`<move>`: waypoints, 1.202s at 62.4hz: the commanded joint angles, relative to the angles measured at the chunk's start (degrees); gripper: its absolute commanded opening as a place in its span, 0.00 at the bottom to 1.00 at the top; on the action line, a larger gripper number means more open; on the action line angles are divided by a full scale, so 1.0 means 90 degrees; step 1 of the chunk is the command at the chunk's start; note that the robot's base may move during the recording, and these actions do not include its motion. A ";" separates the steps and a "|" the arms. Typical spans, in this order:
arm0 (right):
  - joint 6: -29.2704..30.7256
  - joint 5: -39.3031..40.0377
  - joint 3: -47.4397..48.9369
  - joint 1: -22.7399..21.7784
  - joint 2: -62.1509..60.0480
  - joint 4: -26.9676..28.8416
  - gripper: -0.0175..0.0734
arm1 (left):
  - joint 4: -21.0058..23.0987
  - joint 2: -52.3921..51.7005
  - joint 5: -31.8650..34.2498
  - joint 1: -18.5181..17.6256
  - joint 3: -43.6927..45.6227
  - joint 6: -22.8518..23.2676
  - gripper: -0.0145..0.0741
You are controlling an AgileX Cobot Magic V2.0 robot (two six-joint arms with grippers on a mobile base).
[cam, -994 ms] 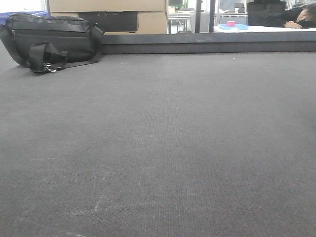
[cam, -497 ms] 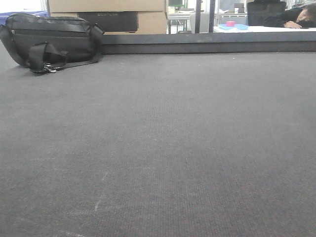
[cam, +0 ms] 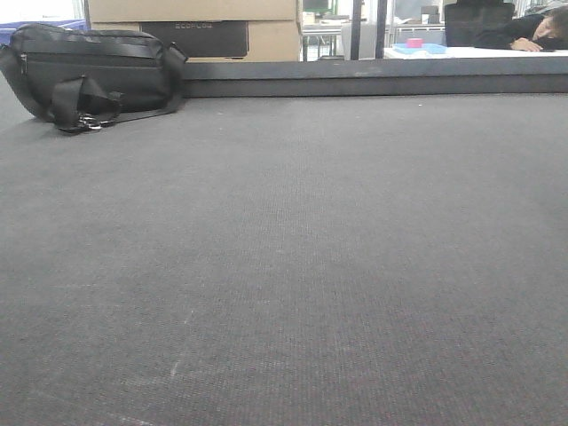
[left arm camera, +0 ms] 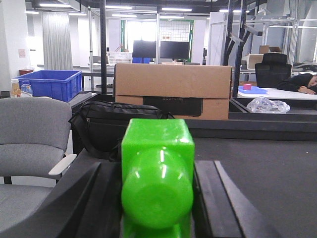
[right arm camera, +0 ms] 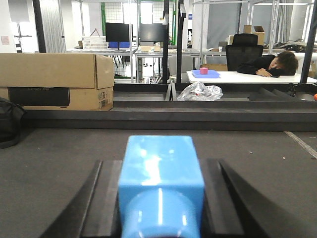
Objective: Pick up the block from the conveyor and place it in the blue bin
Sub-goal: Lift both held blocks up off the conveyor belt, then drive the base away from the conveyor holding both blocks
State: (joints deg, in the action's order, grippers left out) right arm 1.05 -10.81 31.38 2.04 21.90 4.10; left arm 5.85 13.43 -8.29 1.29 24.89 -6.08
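left gripper [left arm camera: 157, 201] clamped on a green block [left arm camera: 157, 158], right gripper [right arm camera: 161, 203] clamped on a blue block [right arm camera: 161, 166], conveyor [cam: 293, 266] stretching ahead of both, blue bin [left arm camera: 47, 84] ahead-left of the left gripper (past a black bag [left arm camera: 111, 130])

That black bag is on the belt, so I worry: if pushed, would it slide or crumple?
The black bag looks soft, its fabric sagging, so it would likely dent before sliding. The woven conveyor probably drags on it. Its strap lies loose and might snag.
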 commanded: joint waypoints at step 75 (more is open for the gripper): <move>0.0063 0.0106 0.0042 -0.0001 -0.0030 -0.0032 0.02 | 0.0050 -0.0024 0.0071 -0.0033 -0.0002 0.0023 0.04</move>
State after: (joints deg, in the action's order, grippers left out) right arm 1.05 -10.81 31.38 2.04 21.90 4.10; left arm 5.85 13.30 -8.42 1.29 24.89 -6.08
